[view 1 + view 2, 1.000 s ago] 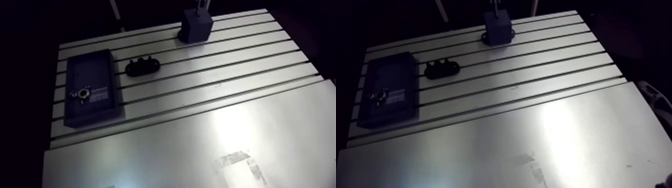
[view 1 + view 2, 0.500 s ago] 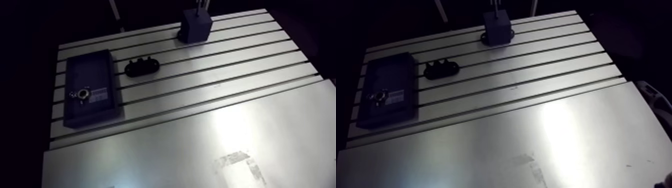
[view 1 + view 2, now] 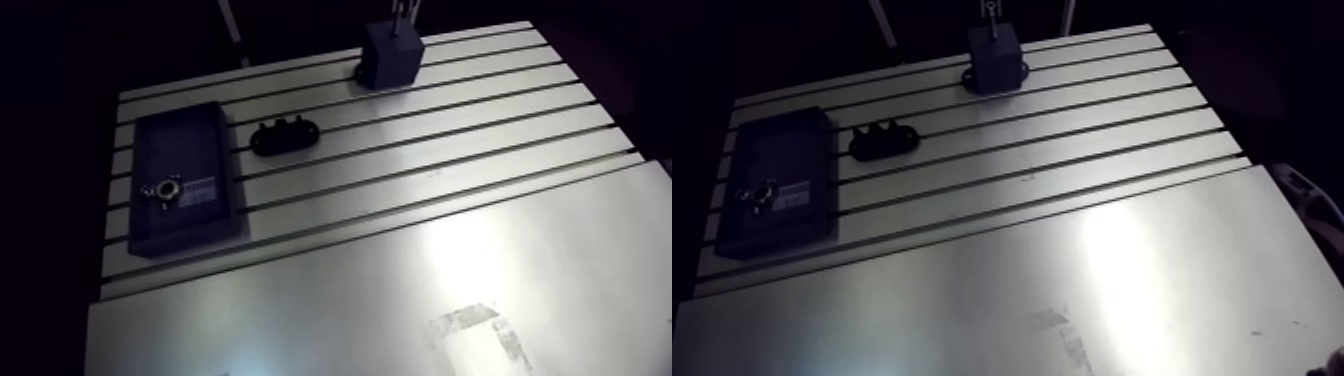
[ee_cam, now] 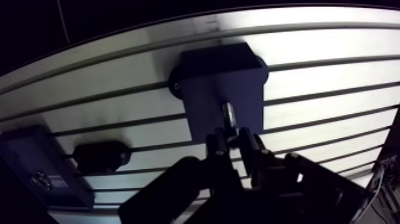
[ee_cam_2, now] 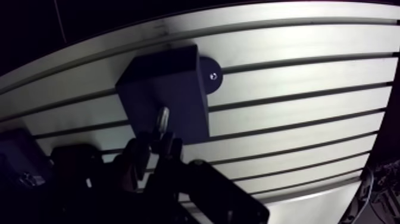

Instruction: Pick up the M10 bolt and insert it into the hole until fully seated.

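Nothing on the slotted table (image 3: 470, 130) has shifted since the earlier frames. The arm view has only slid a touch, and that is the camera's own motion. Dark block (image 3: 390, 60), black fixture (image 3: 284, 134) and dark tray (image 3: 185, 150) keep their places.

Gripper (image 4: 234, 140): seen in the wrist view, it is clamped on the M10 bolt (image 4: 228, 114). The two fingers (image 4: 253, 149) stand only a narrow gap apart, pinching the bolt's near end. The fingers themselves do not touch the block.

Bolt: the bright metal shank runs straight out ahead of the fingertips, its long axis in line with the gripper. It points down at the top face of the block and sits over the middle of that face. Whether its tip has entered the block cannot be told.

Block: stands at 12 o'clock on the table, near the far edge. A round foot (image 5: 209, 72) shows at one side of it, lying on the table.

Other things, by the arm view: the fixture is a low oval with small bumps on top, at about 10 o'clock, well apart from the block. The tray lies at 9 o'clock, just beside the fixture, with a small metal part (image 3: 160, 189) and a pale label (image 3: 201, 189) inside it.

Surface: dark slots run across the far half of the table. A smooth plate (image 3: 380, 300) covers the 6 o'clock half, with a bright glare and a scuffed patch on it.
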